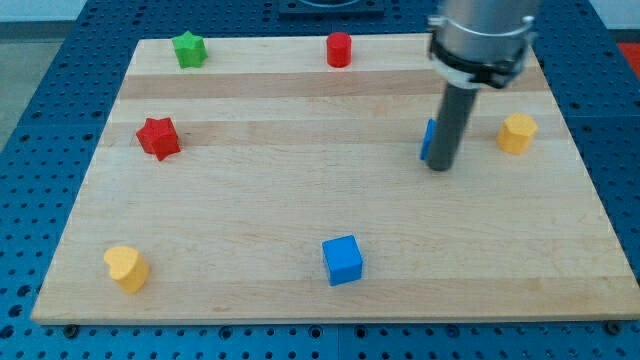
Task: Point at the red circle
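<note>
Camera view: my tip [438,167] rests right of centre on the tabletop [300,100], touching a partly hidden blue block [428,138]. No pincer fitted. Red circle [339,49] sits at the top edge, well apart; pointing not yet done.

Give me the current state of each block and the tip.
my tip: down, against partly hidden blue block
red circle: untouched, top edge
red star: free
green star: free
blue cube: free
yellow hexagon: free
yellow heart: free
</note>
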You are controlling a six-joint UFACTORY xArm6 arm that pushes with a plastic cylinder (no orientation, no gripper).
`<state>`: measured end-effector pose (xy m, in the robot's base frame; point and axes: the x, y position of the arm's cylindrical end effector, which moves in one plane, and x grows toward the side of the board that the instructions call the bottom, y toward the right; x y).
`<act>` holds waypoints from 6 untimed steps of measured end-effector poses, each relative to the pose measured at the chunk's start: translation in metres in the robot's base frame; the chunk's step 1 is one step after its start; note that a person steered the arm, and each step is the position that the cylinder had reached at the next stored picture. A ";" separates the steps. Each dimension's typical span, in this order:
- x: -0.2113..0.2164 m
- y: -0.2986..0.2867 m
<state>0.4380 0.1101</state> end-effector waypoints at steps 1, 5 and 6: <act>0.000 -0.053; -0.109 -0.183; -0.139 -0.130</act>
<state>0.2994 -0.0195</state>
